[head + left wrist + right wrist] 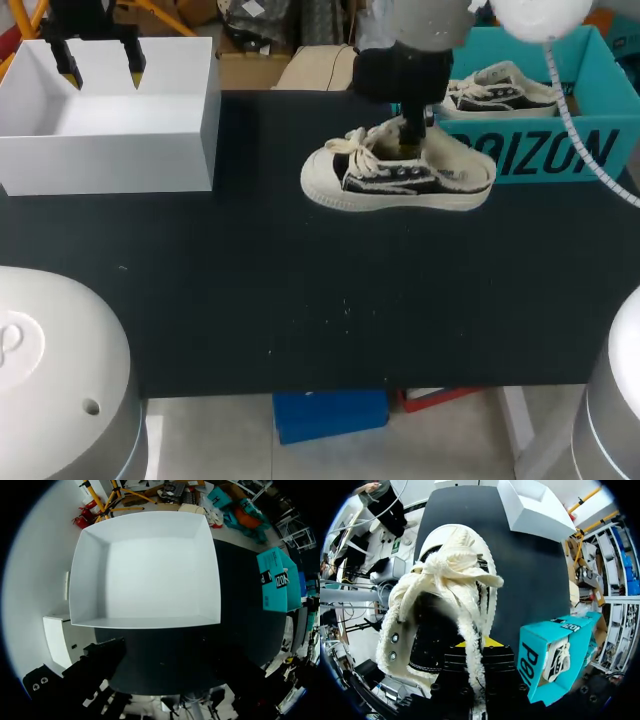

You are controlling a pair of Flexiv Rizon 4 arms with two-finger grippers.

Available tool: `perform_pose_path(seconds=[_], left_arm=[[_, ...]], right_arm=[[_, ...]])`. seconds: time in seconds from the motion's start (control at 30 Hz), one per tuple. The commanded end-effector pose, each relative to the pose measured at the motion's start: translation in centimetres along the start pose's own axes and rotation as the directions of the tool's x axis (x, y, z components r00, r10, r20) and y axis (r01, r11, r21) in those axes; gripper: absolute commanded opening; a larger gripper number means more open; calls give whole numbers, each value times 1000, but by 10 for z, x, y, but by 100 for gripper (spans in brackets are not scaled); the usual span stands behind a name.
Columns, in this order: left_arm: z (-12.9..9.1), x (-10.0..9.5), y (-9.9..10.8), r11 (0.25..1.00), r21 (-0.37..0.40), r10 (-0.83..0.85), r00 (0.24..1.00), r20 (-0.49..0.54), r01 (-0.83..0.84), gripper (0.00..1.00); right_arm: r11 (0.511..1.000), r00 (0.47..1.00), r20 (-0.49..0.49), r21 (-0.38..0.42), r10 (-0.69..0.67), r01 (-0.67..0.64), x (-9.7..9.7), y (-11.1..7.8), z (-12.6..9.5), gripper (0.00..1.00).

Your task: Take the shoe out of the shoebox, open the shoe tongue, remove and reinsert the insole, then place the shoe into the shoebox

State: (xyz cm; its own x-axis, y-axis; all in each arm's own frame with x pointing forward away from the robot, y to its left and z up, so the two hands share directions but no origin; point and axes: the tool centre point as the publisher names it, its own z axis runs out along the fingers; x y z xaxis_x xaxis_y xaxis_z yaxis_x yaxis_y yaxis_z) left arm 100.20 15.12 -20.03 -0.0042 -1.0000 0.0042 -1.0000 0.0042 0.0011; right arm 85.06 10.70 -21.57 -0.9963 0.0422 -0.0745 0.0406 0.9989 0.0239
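A black canvas shoe (400, 180) with cream sole, laces and fleece lining is held up above the black table (300, 300), toe pointing left. My right gripper (412, 140) comes down into its opening from above. In the right wrist view the shoe (445, 580) fills the space ahead, and a strip of its fleece-lined edge runs between the fingers of my right gripper (475, 647), which is shut on it. The teal shoebox (560, 150) stands just behind and to the right of the shoe. My left gripper (103, 75) hangs open and empty over the white box (110, 150).
A second matching shoe (500, 90) lies inside the teal shoebox (540, 650). The white box (145, 622) at the back left is open-topped, with nothing in it, directly below my left gripper (167, 670). The teal shoebox (275, 580) shows far off to its side.
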Motion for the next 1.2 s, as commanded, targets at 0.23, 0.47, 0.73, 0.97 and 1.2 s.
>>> perform_pose_path(seconds=[0.23,0.47,0.73,0.97,1.2], left_arm=[[0,1,0,1000,-1,-2,1000,3,2,100],[0,1,0,1000,-1,-2,1000,3,2,100],[0,1,0,1000,-1,-2,1000,3,2,100],[0,1,0,1000,-1,-2,1000,3,2,100],[0,1,0,1000,-1,-2,1000,3,2,100]], right_arm=[[998,998,32,-40,-45,47,41,62,67,0],[996,997,21,-60,-70,71,34,89,95,0],[994,996,9,-70,-88,88,31,116,129,0],[995,997,-9,-62,-83,82,33,126,159,0],[997,997,0,-27,-76,76,28,126,171,31]])
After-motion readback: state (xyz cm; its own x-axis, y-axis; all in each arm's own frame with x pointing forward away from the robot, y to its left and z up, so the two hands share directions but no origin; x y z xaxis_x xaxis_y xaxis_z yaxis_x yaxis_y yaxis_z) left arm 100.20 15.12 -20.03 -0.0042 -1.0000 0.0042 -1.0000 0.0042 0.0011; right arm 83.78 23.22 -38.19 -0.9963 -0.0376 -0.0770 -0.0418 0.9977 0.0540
